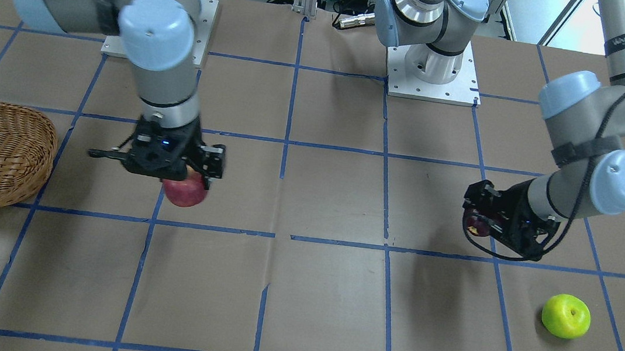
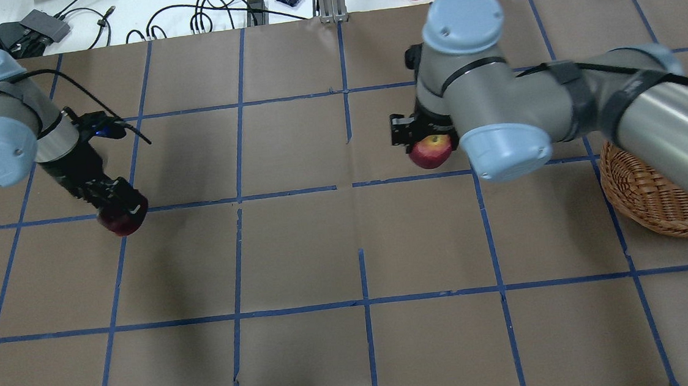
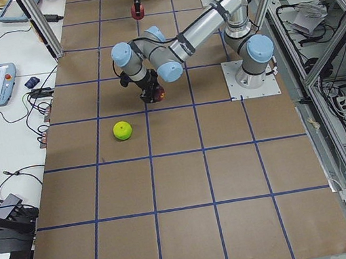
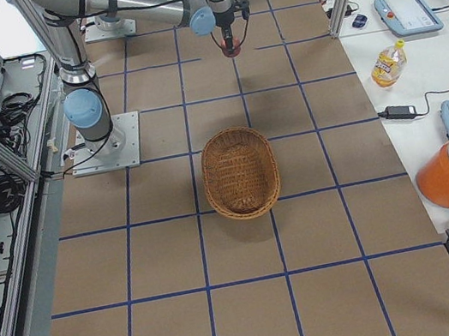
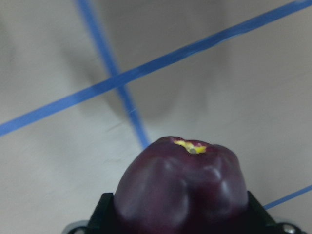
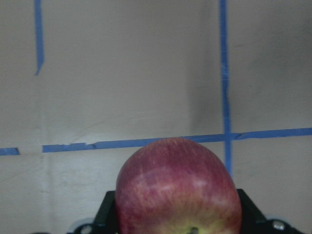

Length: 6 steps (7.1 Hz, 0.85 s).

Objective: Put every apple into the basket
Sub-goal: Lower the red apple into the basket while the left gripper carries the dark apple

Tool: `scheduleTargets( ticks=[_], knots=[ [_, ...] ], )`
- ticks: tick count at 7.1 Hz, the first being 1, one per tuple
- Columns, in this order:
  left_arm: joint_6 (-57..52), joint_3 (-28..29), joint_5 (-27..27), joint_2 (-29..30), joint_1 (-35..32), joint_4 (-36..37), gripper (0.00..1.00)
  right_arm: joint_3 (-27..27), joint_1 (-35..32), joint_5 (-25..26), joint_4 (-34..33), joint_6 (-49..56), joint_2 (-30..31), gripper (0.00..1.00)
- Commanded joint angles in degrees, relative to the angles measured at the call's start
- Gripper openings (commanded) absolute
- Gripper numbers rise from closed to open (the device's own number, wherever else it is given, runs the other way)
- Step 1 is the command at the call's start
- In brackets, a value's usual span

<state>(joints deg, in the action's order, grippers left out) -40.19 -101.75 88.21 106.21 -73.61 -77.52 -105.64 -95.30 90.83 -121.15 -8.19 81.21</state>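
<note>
Though the basket (image 4: 240,172) is the only container on the table, all three apples are outside it. In the exterior right view its woven floor shows whole, from rim to rim. The overhead view gives only one end of the basket, the rest being covered by the right arm's thick link. The front-facing view cuts it at the frame edge.

There are three apples, one basket and two grippers. The red apple (image 1: 185,191) is the nearest to the basket, just over one grid square away. It is clamped in the right gripper (image 1: 190,178), which points down at the table. The right wrist view shows what the outside cameras do not: the black fingers (image 6: 109,212) press on both flanks of the red fruit, with its stem end toward the lens.

The dark purple apple (image 2: 123,221) is well apart from the basket, on the far side of the red one. The left gripper (image 2: 119,210) is clenched on it. In the left wrist view its yellowish dimple shows at the top, and black pads hug its sides.

The green apple (image 1: 566,316) lies farthest from the basket, alone on the brown paper, near the purple one but touching nothing. It shows in the front-facing view and in both side views, while the left arm hides it in the overhead view.
</note>
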Motion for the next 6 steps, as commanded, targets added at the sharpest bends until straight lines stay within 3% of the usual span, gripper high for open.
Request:
scheduleTargets(
  ticks=[1, 2, 3, 4, 5, 6],
  knots=[
    [20.11, 0.41, -9.06, 1.27, -14.55, 7.68, 0.0, -5.51, 19.18, -0.04, 0.66, 24.67, 6.05, 0.48],
    [29.99, 0.06, -9.28, 2.76, -25.25, 16.09, 0.0, -8.24, 28.06, -0.22, -4.22, 36.55, 6.24, 0.48],
    [42.7, 0.76, -9.28, 5.47, -31.79, 23.57, 0.0, -10.7, 35.72, -1.0, -10.1, 46.59, 5.89, 0.48],
    [48.75, 0.76, -9.02, 8.02, -35.34, 30.17, 0.0, -13.69, 39.54, -1.44, -10.68, 48.95, 5.11, 0.5],
    [50.55, 0.76, -8.58, 10.57, -37.12, 32.58, 0.0, -15.37, 39.67, -1.71, -12.86, 49.15, 4.84, 0.81],
    [49.96, 0.68, -4.84, 11.73, -37.13, 33.13, 0.07, -14.95, 39.67, -1.63, -12.8, 50.54, 4.66, 1.0]
  ],
)
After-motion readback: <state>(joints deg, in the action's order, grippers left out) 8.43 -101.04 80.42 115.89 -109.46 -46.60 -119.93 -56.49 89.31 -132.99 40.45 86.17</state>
